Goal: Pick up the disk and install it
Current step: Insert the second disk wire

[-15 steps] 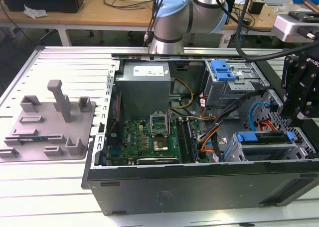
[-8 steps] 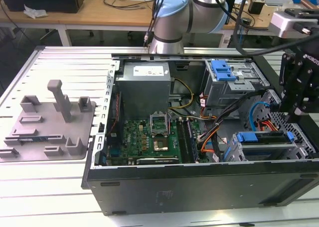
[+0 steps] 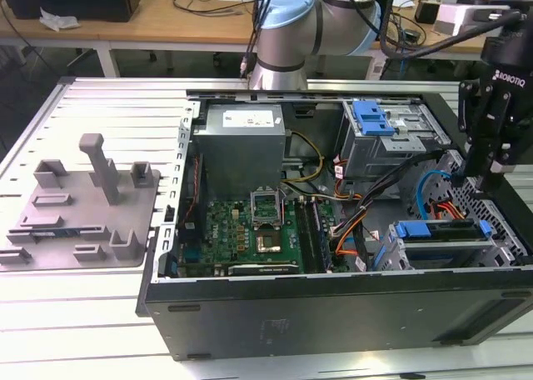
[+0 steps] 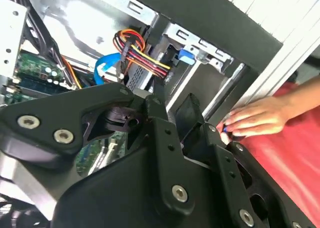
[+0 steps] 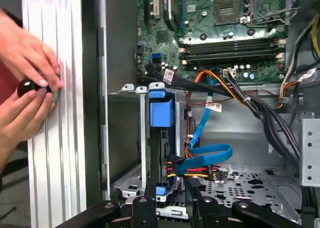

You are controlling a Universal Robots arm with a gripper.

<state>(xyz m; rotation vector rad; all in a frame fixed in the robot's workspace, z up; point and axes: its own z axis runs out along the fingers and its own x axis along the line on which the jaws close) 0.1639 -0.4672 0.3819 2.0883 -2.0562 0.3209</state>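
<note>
Gripper (image 3: 487,173) hangs over the case's (image 3: 333,313) drive-cage corner, jaws empty, part open; disk (image 3: 441,230) sits in the cage.

The gripper's (image 4: 200,133) black linkage blocks most of the lower second wrist view, hiding the case floor. In the first wrist view, a person's hands (image 5: 25,88) are cut off at the left edge, covering a small dark knob (image 5: 26,87).

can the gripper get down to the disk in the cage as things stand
Probably yes: the gripper hangs just above the disk in the drive cage, whose blue carrier top lies uncovered. Nearby cables might crowd the approach.
</note>
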